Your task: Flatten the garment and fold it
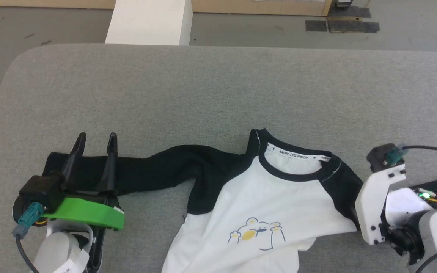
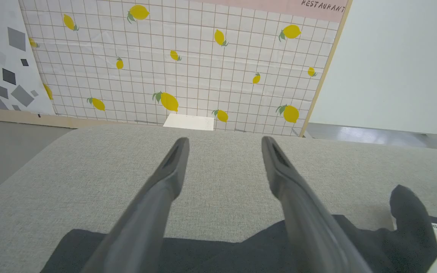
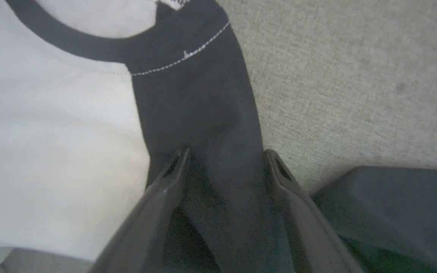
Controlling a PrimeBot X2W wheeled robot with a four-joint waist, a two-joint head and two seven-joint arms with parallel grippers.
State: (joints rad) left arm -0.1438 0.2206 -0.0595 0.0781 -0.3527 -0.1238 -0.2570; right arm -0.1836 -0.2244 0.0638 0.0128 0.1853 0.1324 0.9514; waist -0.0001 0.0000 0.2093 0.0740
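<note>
grey fabric surface (image 1: 218, 83) with rounded corner, white box (image 1: 150, 21) on grey floor (image 1: 51, 22) past its far edge, black tape patches (image 1: 341, 25) far right, lemon-print grid wall (image 2: 188, 64) behind.

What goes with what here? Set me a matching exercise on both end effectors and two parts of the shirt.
Column A
1. left end effector
2. right end effector
3. neck band
4. cartoon print

Column B
a. black, with small printed text inside
b. open, over the outstretched black sleeve
c. on the white chest
d. open, over the black shoulder

Pairs: 1-b, 2-d, 3-a, 4-c
</note>
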